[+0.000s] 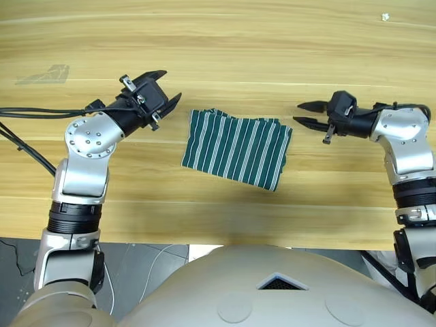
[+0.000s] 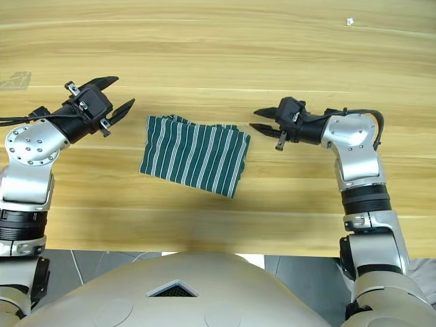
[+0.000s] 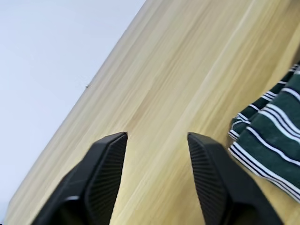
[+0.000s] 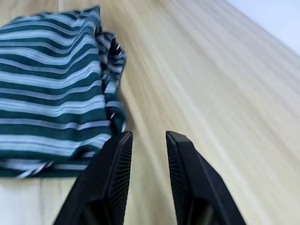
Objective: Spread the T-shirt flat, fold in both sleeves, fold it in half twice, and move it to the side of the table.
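Folded T-shirt [image 1: 237, 148] mid-frame between spread, empty left gripper [image 1: 170, 84] and right gripper [image 1: 298, 112] (may flop open if grabbed by just the top layer).

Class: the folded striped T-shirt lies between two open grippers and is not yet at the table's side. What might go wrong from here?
1. The T-shirt turns a loose layered edge toward the right gripper. A pinch there may catch only some layers, so the fold could open on lifting.
2. If the left gripper, open beside it, pushes or drags it over the wooden table, the cloth may bunch.
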